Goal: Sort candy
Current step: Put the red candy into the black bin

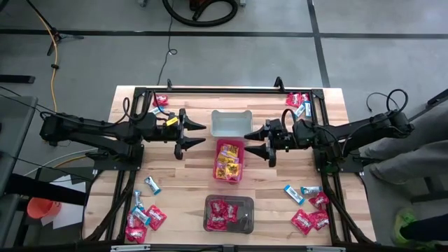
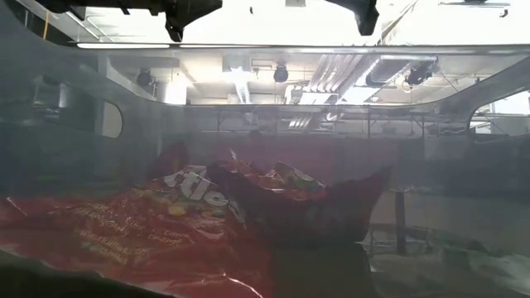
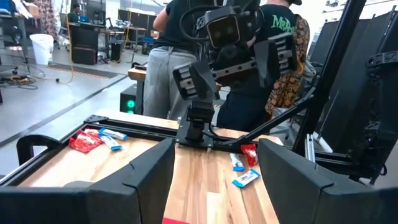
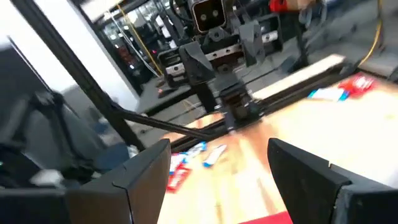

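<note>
L gripper [image 1: 198, 134] jaws wide, empty | R gripper [image 1: 253, 143] same | candy [image 1: 229, 166] in pink bin [image 1: 229, 144]

Wood table [image 1: 189, 183] w/ 3 bins [image 1: 229, 160], candy [image 1: 309, 219]

Candy [image 1: 309, 219] at table [image 1: 189, 178] corners, bins [image 1: 229, 160] mid-table
</note>
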